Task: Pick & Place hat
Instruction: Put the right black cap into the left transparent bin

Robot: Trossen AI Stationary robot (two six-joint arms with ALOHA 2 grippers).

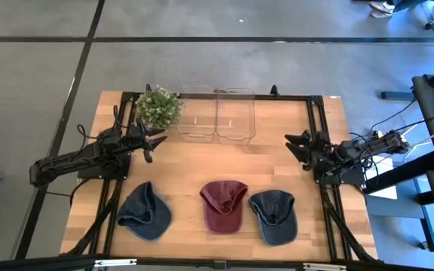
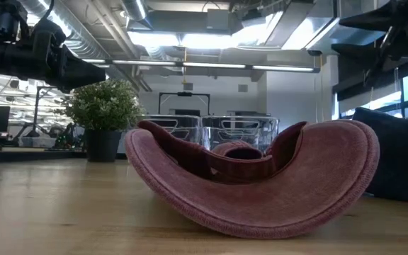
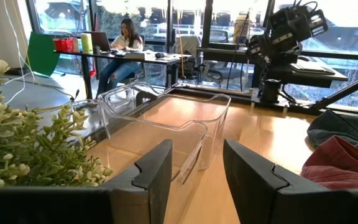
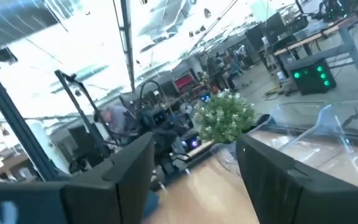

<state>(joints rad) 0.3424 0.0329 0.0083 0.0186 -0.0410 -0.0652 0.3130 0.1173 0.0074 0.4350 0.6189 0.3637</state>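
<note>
Three caps lie along the table's near edge in the high view: a blue-grey cap at left, a dark red cap in the middle, and a dark blue cap at right. The red cap fills the low view, lying crown down with its opening up. My left gripper hovers open at the table's left side, next to the plant. My right gripper is open at the right side. In the left wrist view the open fingers point toward the clear bins, with the red cap off to one side.
Two clear plastic bins stand side by side at the far edge, seen closer as bins. A potted plant stands left of them, close to my left gripper. A black frame borders the table. A seated person works beyond the table.
</note>
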